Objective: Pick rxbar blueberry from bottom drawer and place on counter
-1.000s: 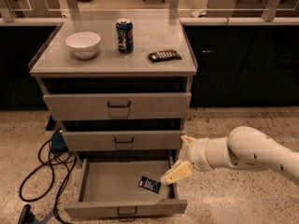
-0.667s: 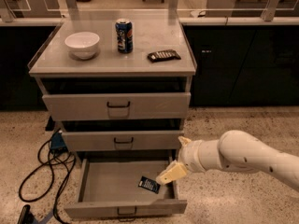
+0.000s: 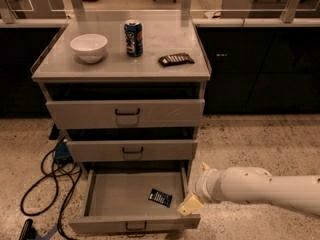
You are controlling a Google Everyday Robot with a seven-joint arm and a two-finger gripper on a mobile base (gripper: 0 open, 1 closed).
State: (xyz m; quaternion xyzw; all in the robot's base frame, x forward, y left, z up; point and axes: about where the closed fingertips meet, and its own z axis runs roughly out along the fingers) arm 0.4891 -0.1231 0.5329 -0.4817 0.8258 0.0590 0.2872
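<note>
Navy rxbar blueberry, flat; hand just beside.

One camera looks down from in front, fairly near, on the counter and the open bottom drawer. The gripper hangs at that drawer's front right corner, on an arm that crosses from the right edge.

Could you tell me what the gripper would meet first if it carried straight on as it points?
The gripper, at the right front corner of the bottom drawer, points down and left. It would probably meet the drawer's rim first, at that corner, though depth is unclear.
</note>
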